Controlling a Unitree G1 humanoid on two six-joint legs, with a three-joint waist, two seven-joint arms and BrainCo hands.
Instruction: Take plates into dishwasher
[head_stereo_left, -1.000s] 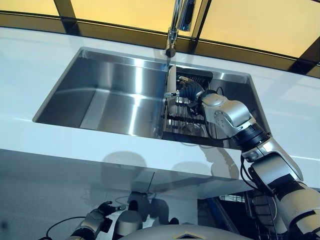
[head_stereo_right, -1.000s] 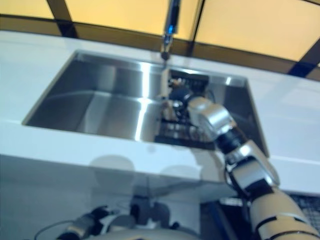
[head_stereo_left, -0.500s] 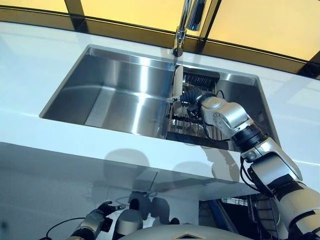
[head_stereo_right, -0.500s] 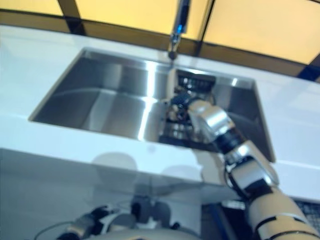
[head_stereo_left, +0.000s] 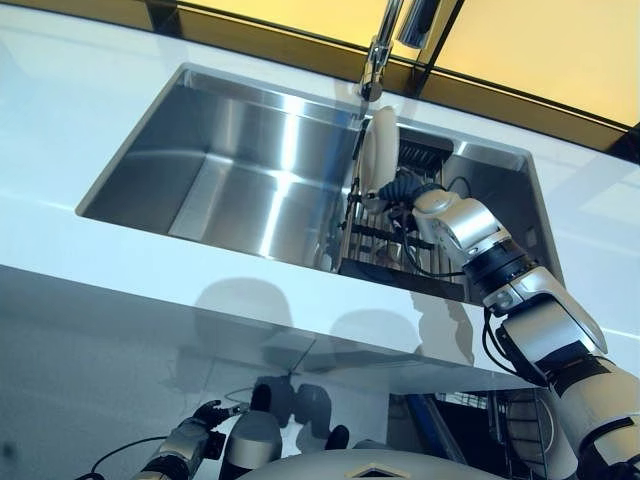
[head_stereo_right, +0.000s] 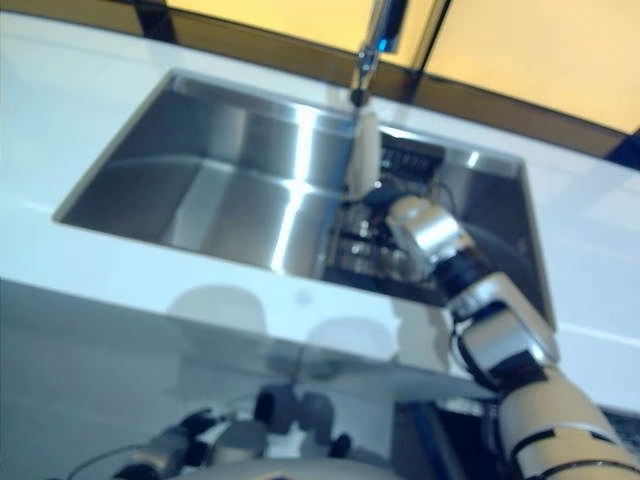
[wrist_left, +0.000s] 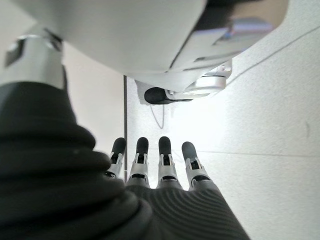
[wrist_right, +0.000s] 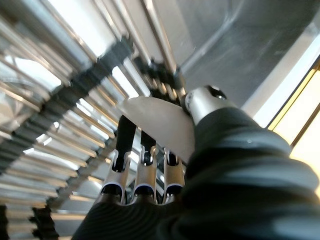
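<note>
A white plate (head_stereo_left: 378, 150) stands on edge in the dark wire dish rack (head_stereo_left: 390, 258) in the right part of the steel sink (head_stereo_left: 225, 185). My right hand (head_stereo_left: 402, 190) is closing on the plate's lower edge. In the right wrist view the plate (wrist_right: 155, 120) is between the fingers (wrist_right: 142, 167) and the thumb, with the rack's bars behind it. My left hand (head_stereo_left: 205, 420) hangs low below the counter, its fingers (wrist_left: 165, 157) straight and empty.
A faucet (head_stereo_left: 378, 55) stands at the sink's back rim, just above the plate's top. A white counter (head_stereo_left: 120, 270) surrounds the sink. A wire basket (head_stereo_left: 520, 425) shows below the counter at the lower right.
My right hand has come down and is closing on the plate, whose top is now near the faucet's spout. The camera has also shifted. The left hand has not moved.
</note>
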